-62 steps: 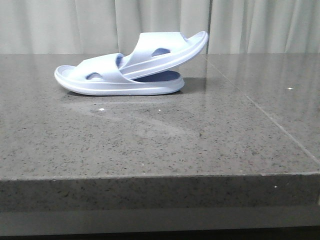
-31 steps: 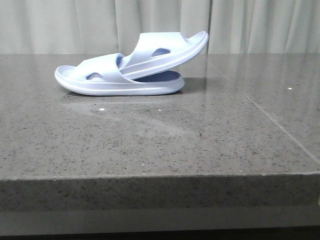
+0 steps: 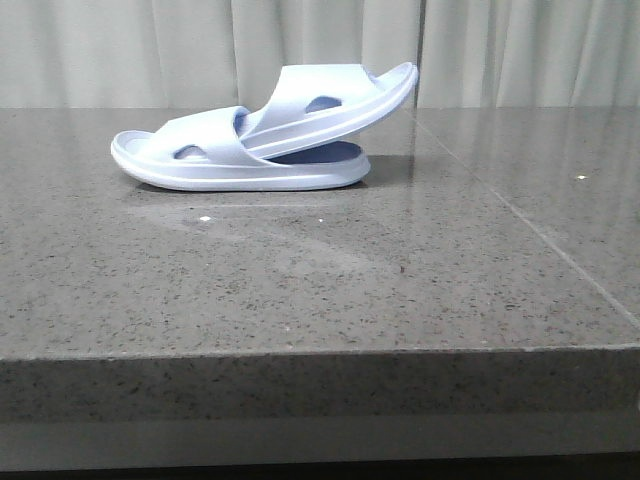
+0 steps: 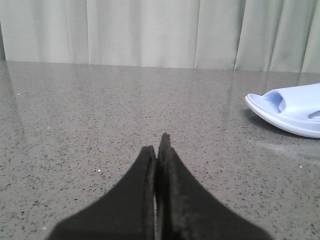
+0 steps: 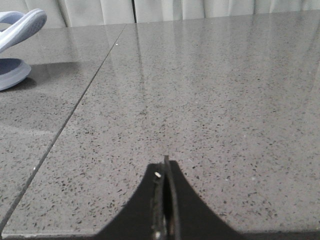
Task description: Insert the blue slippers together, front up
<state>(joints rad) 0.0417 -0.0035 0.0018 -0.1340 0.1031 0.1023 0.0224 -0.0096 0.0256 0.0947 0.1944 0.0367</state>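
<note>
Nothing moved: blue slippers (image 3: 262,135) nested, well apart from closed fingers (image 4: 158,155).

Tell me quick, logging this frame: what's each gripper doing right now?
Left gripper: closed, holding nothing, apart from the blue slippers.
Right gripper: closed, holding nothing, above bare table.

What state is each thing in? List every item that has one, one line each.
Lower blue slipper: flat on the table, sole down.
Upper blue slipper: tilted, one end tucked under the lower one's strap, the other end raised.
Left gripper: fingers shut, empty, apart from the slippers.
Right gripper: fingers shut, empty, apart from the slippers.
</note>
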